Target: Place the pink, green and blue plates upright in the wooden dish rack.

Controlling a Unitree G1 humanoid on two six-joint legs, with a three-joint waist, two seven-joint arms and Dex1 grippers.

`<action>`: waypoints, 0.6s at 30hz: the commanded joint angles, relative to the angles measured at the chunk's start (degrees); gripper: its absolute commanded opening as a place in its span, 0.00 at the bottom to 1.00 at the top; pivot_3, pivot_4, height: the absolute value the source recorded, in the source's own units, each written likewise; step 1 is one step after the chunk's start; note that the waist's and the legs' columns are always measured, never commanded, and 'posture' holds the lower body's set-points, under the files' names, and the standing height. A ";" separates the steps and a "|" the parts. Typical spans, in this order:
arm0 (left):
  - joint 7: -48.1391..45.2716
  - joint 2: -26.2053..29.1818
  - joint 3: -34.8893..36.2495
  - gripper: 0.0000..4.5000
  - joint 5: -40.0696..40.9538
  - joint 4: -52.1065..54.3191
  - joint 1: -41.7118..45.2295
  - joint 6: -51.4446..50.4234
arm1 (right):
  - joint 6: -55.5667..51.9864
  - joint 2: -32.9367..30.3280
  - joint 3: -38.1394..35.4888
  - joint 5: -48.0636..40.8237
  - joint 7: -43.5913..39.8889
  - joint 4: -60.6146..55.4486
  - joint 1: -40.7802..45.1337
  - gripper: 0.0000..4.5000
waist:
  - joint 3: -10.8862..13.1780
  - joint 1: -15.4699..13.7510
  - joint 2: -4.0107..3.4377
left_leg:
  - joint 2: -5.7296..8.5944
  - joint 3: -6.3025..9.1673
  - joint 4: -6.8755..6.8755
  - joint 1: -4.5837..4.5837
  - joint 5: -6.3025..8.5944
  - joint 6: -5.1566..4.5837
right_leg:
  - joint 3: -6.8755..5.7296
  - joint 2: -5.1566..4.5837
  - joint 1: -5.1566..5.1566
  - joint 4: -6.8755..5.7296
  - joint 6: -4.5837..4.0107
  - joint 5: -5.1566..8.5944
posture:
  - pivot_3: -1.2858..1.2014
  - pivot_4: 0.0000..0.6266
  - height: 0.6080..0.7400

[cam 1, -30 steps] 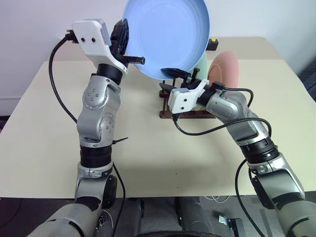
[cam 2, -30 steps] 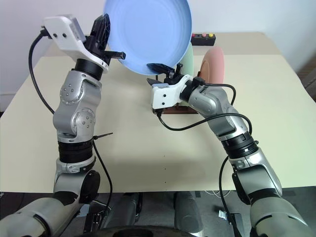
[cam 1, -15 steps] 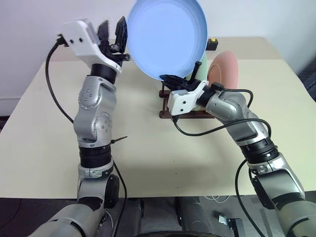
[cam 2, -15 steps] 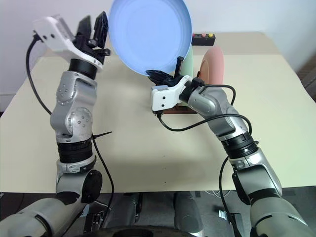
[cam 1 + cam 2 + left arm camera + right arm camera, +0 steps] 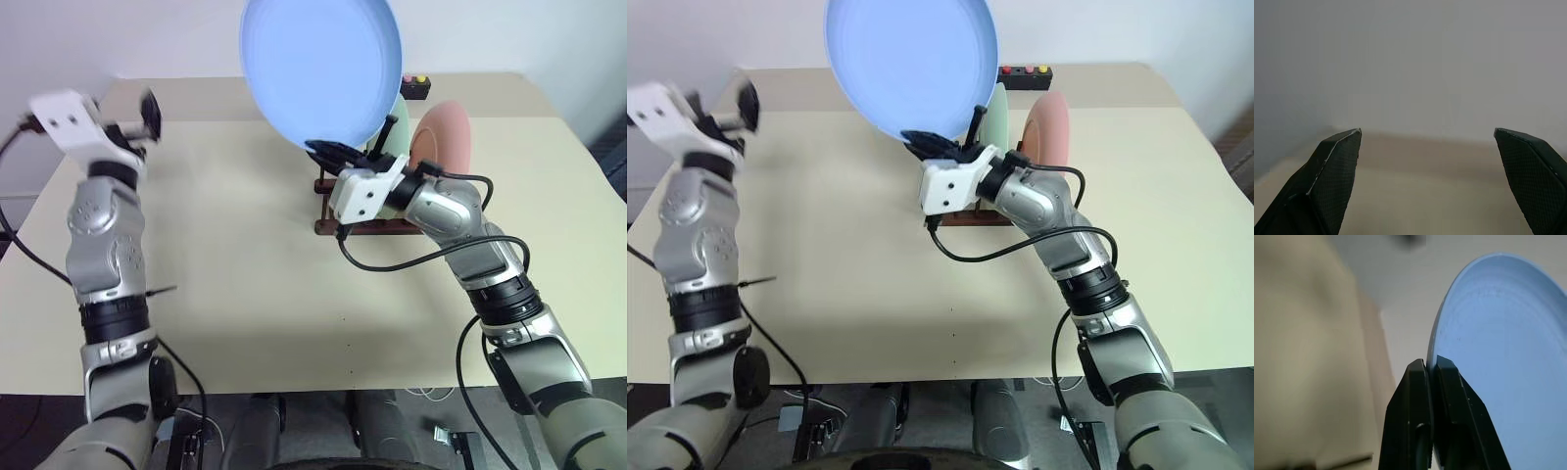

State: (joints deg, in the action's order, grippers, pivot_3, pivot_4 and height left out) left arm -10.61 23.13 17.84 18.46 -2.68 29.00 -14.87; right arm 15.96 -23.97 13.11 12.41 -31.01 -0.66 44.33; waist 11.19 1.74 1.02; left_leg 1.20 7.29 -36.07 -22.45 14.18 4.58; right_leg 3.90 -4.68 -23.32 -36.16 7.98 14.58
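Note:
The light blue plate (image 5: 321, 69) stands upright in the air above the wooden dish rack (image 5: 324, 187), and my right gripper (image 5: 328, 149) is shut on its lower rim. In the right wrist view the two fingers (image 5: 1420, 382) pinch that rim of the blue plate (image 5: 1508, 333). The green plate (image 5: 401, 125) and the pink plate (image 5: 446, 137) stand upright in the rack behind it. My left gripper (image 5: 145, 110) hovers open and empty far to the left above the table, well apart from the plate; its fingertips (image 5: 1339, 152) stand wide.
A small black box with coloured buttons (image 5: 417, 88) sits at the table's far edge behind the rack. The beige table (image 5: 245, 274) stretches broad to the left of the rack and in front of it. A pale wall lies beyond.
My left gripper let go of the blue plate's left rim, opened and swung away left and down. My right gripper closed on the lower rim and now holds the plate alone.

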 commanded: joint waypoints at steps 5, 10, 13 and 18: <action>-13.73 0.16 -9.82 0.99 0.70 6.09 -10.62 0.35 | -18.75 7.32 -5.66 -28.56 -5.43 -14.82 0.88 0.00 | 0.01 0.45 -0.01 | -0.02 0.04 0.02 0.03 0.00 -0.01 | 0.00 0.01 0.01 -0.05 -0.03 -0.01 | 0.52 0.24 1.00; -23.94 1.88 -14.52 0.99 2.36 11.43 -16.33 1.18 | -30.92 10.08 -8.93 -41.68 -4.21 -18.74 -1.17 0.00 | 0.00 0.58 0.00 | -0.03 0.09 0.03 0.03 0.01 -0.01 | -0.02 0.01 0.00 -0.08 -0.06 -0.01 | 0.52 0.24 1.00; -29.55 3.49 -16.72 0.99 3.73 14.91 -19.09 1.15 | -37.04 11.27 -10.87 -48.34 -2.65 -20.35 -2.88 0.00 | 0.00 0.69 -0.06 | -0.03 0.07 0.05 0.04 0.01 -0.02 | -0.01 0.01 0.00 -0.08 -0.08 -0.02 | 0.52 0.24 1.00; -32.52 4.49 -18.87 0.99 3.23 16.55 -20.67 0.21 | -45.29 14.23 -14.15 -58.88 2.46 -21.74 -4.80 0.00 | 0.02 0.71 -0.09 | -0.03 0.06 0.07 0.04 0.01 -0.02 | -0.02 0.02 -0.02 -0.08 -0.08 -0.02 | 0.52 0.24 1.00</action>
State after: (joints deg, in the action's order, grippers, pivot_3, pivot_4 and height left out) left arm -42.38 26.99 -1.05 21.27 11.76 8.46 -14.72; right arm -27.97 -10.77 0.93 -42.87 -30.14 -19.31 39.27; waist 11.21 2.45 0.93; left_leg 1.17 7.36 -36.01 -22.41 14.19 4.56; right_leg 3.89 -4.66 -23.34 -36.24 7.90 14.56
